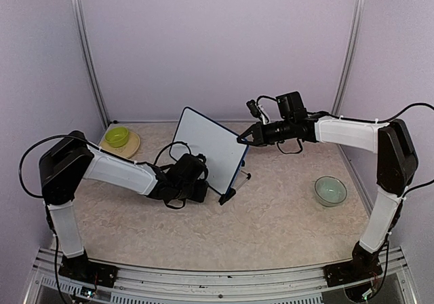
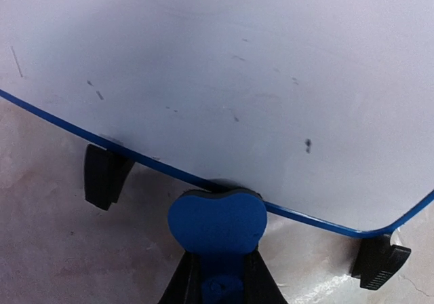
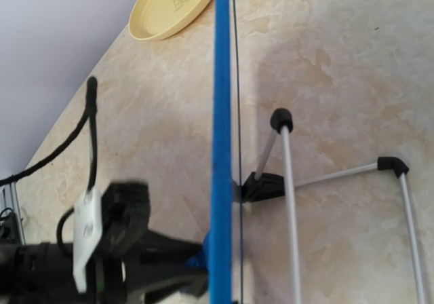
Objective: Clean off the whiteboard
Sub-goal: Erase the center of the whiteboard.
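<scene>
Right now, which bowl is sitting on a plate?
The lime-green bowl at the far left, on the yellow plate. The pale green bowl on the right sits straight on the table.

Matching pair here: left arm (image 1: 119, 170) and right arm (image 1: 346, 133), white shells over the long links, chunky black joints between. Black cable (image 1: 27, 156) looping off the left shoulder, another (image 1: 415, 106) trailing behind the right. Black bases (image 1: 80, 267) below, boxy black camera (image 1: 290, 104) atop the right wrist.

white whiteboard (image 1: 210, 148), thin blue frame, faint dark flecks; blue eraser (image 2: 217, 221); beige marbled surface (image 1: 285, 216); lime bowl (image 1: 116, 136) on yellow plate (image 1: 130, 148) at ten o'clock; pale-green bowl (image 1: 330, 191) at four.
</scene>
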Controlling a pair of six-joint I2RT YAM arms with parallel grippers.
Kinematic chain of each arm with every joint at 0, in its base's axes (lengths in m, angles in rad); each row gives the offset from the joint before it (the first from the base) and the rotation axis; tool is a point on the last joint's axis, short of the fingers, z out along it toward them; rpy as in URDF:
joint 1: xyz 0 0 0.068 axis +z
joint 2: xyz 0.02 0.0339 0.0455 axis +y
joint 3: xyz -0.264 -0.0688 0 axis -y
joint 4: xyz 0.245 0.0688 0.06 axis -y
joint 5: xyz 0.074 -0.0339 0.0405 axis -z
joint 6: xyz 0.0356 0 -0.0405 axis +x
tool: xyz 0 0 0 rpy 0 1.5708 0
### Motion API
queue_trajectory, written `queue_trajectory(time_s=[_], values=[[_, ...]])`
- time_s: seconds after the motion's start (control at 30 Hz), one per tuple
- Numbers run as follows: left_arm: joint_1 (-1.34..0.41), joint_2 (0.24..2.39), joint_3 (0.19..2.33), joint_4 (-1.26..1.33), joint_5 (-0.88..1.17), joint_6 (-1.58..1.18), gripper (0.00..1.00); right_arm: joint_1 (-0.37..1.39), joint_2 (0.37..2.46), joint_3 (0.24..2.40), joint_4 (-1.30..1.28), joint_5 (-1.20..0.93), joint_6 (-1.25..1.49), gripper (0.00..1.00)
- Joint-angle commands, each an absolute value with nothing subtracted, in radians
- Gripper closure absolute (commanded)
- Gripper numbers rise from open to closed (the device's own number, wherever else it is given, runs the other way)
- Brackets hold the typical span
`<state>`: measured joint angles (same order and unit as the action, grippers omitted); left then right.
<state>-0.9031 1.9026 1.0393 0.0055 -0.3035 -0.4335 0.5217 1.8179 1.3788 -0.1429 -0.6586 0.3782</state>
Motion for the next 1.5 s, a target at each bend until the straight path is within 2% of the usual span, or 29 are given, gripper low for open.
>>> queue_trajectory(time_s=[0.0,0.23,0.47,0.73,1.47], values=[[-0.823,1.919,1.053,-0.031,-0.372,-0.484,0.92,0.534,1.811,1.372,-0.12,-0.715,0.382,1.0],[-0.802,1.95,1.102,-0.054,-0.391,-0.458,0.92,0.535,1.804,1.37,-0.121,-0.713,0.381,1.0],[-0.825,1.913,1.065,0.024,-0.295,-0.418,0.92,0.534,1.801,1.367,-0.125,-0.712,0.379,1.0],[-0.85,1.931,1.084,-0.002,-0.366,-0.437,0.92,0.535,1.744,1.363,-0.144,-0.711,0.375,1.0],[-0.847,1.929,1.092,-0.02,-0.407,-0.456,0.92,0.535,1.626,1.257,-0.147,-0.704,0.368,1.0]])
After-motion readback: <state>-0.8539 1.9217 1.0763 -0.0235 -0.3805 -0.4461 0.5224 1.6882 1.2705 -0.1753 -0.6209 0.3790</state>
